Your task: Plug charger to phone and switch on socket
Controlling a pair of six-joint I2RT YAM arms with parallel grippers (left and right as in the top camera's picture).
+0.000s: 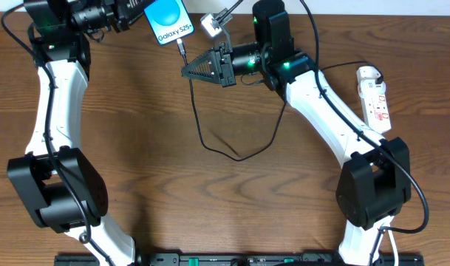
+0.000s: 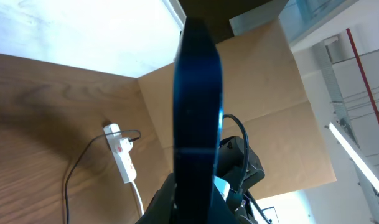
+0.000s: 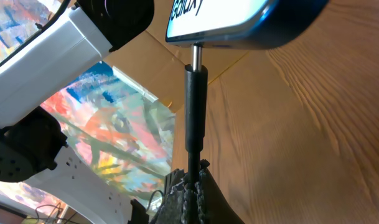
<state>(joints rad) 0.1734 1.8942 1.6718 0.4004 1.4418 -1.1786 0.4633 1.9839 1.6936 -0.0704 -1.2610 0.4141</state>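
Item 1. Left claw (image 1: 138, 15): upper left of the overhead frame, closed on the phone. In the left wrist view its fingers clamp the handset from below.

Item 2. Phone (image 1: 168, 21): top centre of the overhead frame, held in my left claw. Its light blue screen faces up and reads "Galaxy S25+", with the bottom edge toward the lower right. My left wrist camera sees it edge-on as a dark blue slab.

Item 3. Right claw (image 1: 188, 72): just below the phone in the overhead frame, pointing toward the left edge. Its jaws are pinched shut on the charger cable, right behind the connector.

Item 4. Connector (image 3: 194, 106): a black sleeve with a metal tip. The tip meets the phone's bottom edge at the port; how deep it sits I cannot tell.

Item 5. Charger cable (image 1: 238, 158): thin and black. It runs down from my right claw, loops across the tabletop (image 1: 210, 214) at the frame's centre and rises again toward the top.

Item 6. Right wrist camera: white, at top centre just right of the phone, well apart from the power strip.

Item 7. Power strip (image 1: 374, 96): white with red markings, lying flat on the tabletop at the right edge of the overhead frame, beside my right arm. The switch position cannot be read. Its white cord (image 2: 139, 199) trails toward the bottom of the left wrist view.
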